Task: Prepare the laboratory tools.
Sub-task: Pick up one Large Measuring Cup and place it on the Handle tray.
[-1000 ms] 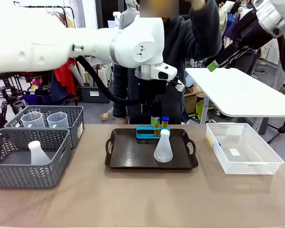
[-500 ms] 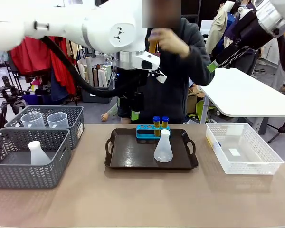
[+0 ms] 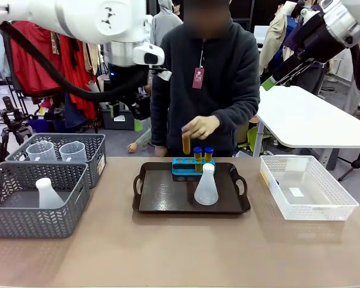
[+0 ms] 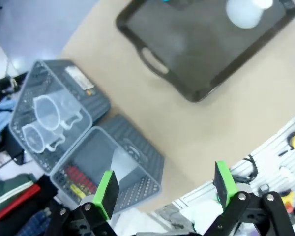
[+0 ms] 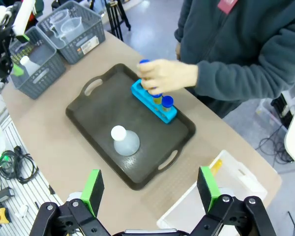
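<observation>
A person's hand (image 3: 199, 126) holds a yellow tube with a blue cap (image 3: 186, 143) just above the blue rack (image 3: 192, 165). Two more capped tubes (image 3: 203, 153) stand in that rack. It sits at the far side of the black tray (image 3: 168, 204), beside a translucent white conical flask (image 3: 206, 186). My left gripper (image 3: 141, 120) hangs open and empty, high above the table left of the tray; its green pads (image 4: 107, 191) are spread wide. My right gripper (image 5: 150, 188) is open and empty too, high to the right of the tray (image 5: 98, 113), flask (image 5: 124, 141) and rack (image 5: 155, 103).
Two grey mesh baskets stand at the left: the rear one (image 3: 99, 144) holds two clear measuring jugs (image 3: 42, 151), the front one (image 3: 24, 225) holds another flask (image 3: 48, 193). A white mesh basket (image 3: 306, 207) stands at the right. Bare tabletop lies in front of the tray.
My left arm has swung left and away from above the tray. The person's hand has come down from head height, bringing a tube to the rack.
</observation>
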`<state>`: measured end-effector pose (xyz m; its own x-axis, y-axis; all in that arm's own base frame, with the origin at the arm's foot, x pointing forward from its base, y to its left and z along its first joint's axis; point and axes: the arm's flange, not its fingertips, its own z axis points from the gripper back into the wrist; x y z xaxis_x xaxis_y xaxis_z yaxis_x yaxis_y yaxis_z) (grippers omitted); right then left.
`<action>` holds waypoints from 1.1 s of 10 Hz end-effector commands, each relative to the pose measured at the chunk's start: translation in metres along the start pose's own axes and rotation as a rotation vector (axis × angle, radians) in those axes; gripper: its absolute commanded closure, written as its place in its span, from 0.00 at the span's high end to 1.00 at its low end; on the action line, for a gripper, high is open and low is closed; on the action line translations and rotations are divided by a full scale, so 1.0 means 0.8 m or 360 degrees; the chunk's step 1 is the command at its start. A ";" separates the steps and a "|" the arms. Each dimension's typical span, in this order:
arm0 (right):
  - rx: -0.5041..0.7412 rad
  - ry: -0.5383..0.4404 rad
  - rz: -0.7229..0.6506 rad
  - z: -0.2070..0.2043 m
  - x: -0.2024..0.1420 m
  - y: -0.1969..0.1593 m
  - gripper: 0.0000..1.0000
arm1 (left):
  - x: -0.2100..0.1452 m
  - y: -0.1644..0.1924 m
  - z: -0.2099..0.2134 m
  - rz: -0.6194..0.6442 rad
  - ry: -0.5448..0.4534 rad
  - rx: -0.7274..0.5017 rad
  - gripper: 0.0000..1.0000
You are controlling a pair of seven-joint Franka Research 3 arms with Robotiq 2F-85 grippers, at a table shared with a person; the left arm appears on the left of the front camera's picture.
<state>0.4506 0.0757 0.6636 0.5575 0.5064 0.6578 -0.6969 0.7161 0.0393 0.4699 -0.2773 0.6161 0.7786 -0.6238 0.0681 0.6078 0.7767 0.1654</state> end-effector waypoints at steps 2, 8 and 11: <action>0.0013 -0.0009 0.0002 0.001 0.001 0.000 1.00 | -0.014 0.027 -0.009 0.0258 0.0046 0.0034 1.00; 0.0013 -0.0009 0.0002 0.001 0.001 0.000 1.00 | -0.009 0.040 -0.008 0.0224 0.0035 0.0003 1.00; 0.0013 -0.0009 0.0002 0.001 0.001 0.000 1.00 | -0.002 0.067 -0.040 0.0276 0.0028 -0.0047 1.00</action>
<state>0.4507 0.0756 0.6636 0.5576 0.5063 0.6578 -0.6967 0.7163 0.0392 0.4972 -0.2463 0.6016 0.8659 -0.4964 0.0615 0.4848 0.8632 0.1410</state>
